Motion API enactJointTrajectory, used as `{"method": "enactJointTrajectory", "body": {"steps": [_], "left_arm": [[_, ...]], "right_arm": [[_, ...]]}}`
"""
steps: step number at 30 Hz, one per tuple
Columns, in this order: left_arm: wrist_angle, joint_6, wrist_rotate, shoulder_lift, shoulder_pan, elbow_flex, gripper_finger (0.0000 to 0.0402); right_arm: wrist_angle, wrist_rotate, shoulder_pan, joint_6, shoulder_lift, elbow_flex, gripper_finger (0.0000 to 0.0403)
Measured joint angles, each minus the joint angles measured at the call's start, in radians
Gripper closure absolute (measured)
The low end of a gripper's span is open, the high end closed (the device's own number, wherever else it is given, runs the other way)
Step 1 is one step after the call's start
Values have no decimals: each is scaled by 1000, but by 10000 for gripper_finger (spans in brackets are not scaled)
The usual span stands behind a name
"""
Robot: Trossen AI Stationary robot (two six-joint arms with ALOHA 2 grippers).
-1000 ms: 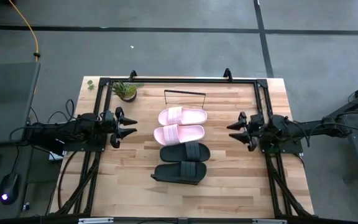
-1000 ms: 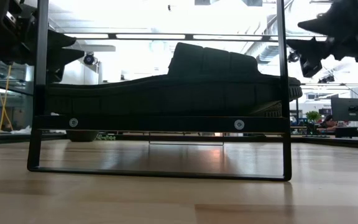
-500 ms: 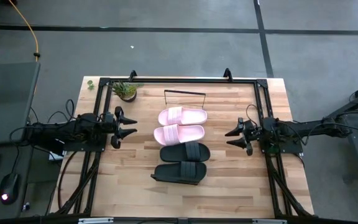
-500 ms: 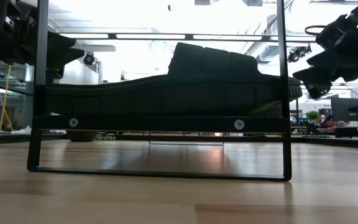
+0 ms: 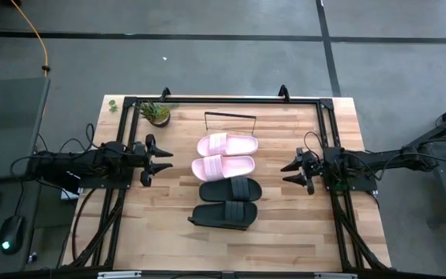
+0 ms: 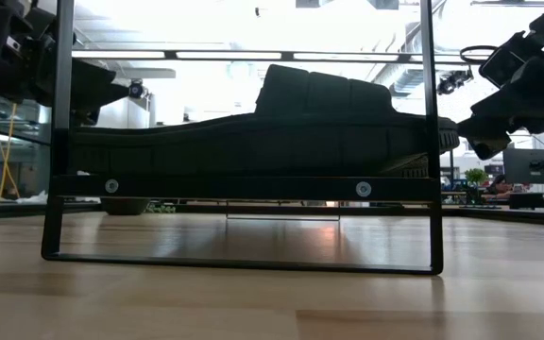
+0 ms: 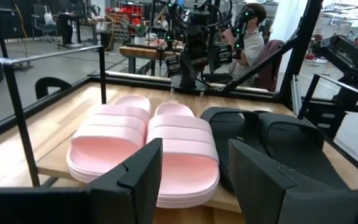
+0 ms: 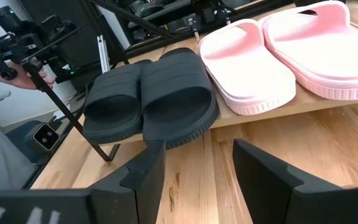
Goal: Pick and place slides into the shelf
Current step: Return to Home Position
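1. The right gripper (image 5: 286,172) has been lowered slightly since a second ago; its jaws are part open and empty.
2. The left gripper (image 5: 166,160) is likewise held open, nothing grasped.
3. Pink slides (image 5: 227,145) and black slides (image 5: 231,189) are seated side by side on the shelf (image 8: 328,107), mid-desk (image 5: 285,225), between the grippers.

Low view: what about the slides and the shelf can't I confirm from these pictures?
- Low view: the nearest black slide hides the other three on the shelf.
- Left wrist view: the left gripper's fingers cover the pink slides' near edge.
- Right wrist view: the outermost pink slide is cut off by the picture edge.
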Motion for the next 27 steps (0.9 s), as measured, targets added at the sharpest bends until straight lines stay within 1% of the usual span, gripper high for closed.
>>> {"method": "enactJointTrajectory", "body": {"steps": [12,16,19,23,27], "left_arm": [[-1,-24,4,0,0,0,234],[-1,-24,4,0,0,0,234],[-1,-24,4,0,0,0,234],[-1,-24,4,0,0,0,234],[-1,-24,4,0,0,0,234]], "right_arm": [[0,0,0,14,0,0,224],[1,0,0,222,0,0,224],[1,0,0,330,0,0,224],[1,0,0,384,0,0,224],[1,0,0,386,0,0,224]]}}
